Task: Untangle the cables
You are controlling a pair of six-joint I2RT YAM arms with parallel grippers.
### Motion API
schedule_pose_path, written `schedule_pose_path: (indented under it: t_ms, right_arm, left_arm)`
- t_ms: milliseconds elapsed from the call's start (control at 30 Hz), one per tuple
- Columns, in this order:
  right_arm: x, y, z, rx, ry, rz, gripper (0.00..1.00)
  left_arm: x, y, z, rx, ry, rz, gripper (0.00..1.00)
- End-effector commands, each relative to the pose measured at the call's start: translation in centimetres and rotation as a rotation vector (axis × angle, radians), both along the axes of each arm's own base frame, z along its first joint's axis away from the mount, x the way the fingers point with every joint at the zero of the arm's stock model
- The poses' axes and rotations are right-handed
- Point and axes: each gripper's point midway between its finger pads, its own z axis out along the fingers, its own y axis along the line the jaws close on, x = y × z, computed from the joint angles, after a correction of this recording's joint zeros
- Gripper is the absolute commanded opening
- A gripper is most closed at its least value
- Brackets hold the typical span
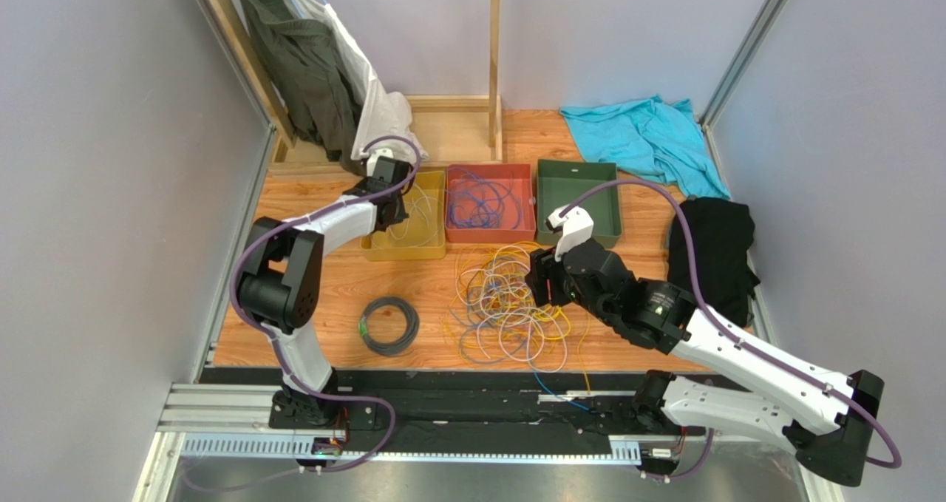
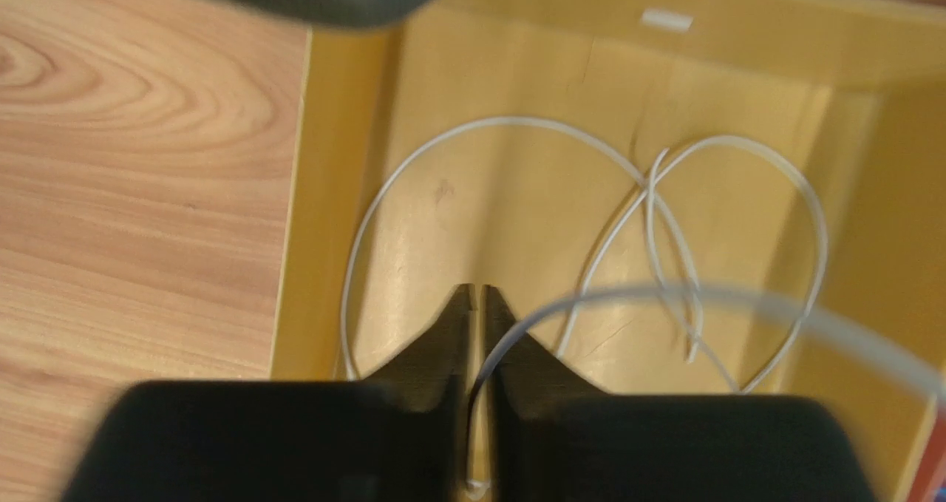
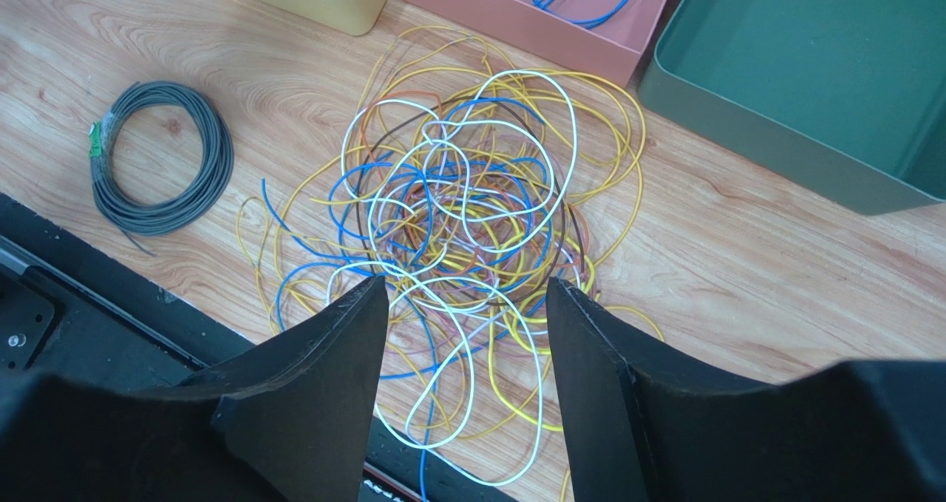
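- Cables (image 3: pixel 466 208) are lying in one multicoloured knot on the tabletop (image 1: pixel 333 336), in front of the row of bins and near the grey coil (image 1: pixel 389 325).
- Right jaws are hanging straight above that knot, spread wide and gripping nothing. In the wrist view the heap is sitting between the two fingertips and running on just beyond them.
- Left jaws are pinching a white cable (image 2: pixel 711 297), all but closed on it, over the yellow bin (image 2: pixel 333 192). Another white loop (image 2: pixel 500 136) is already resting on the bin's floor.
- The left arm (image 1: pixel 333 219) is reaching well away from the knot, so the right arm (image 1: pixel 666 314) is looking much the nearer of the two for the next pick.
- The heap is showing no single long axis. Its topmost white loops are arching away from the right jaws toward the red bin (image 1: pixel 489 234), so I am guessing a straight drop would be closing across a loop, not along it.
- Yellow and blue strands are crossing under those white loops, so a lift is probably dragging neighbours along.
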Motion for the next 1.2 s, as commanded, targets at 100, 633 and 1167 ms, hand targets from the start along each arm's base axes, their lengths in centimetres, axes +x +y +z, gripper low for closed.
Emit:
schedule_pose_path:
  t_ms: [100,633,1167]
  right_arm:
    - [0.2,1.3,1.7,0.045,-0.009,0.031,0.58]
    - [0.2,1.8,1.3,0.054,0.007,0.035,0.58]
    - [0.1,1.6,-2.7,0.023,0.089,-0.019,0.58]
  left_arm:
    - [-0.5,-0.2,5.0,-0.078,-0.124,0.020,0.51]
    - [-5.2,1.5,14.2,-0.066,-0.214,-0.015,0.99]
    - [-12.9,0.4,16.1,-0.144,-0.310,-0.042,0.99]
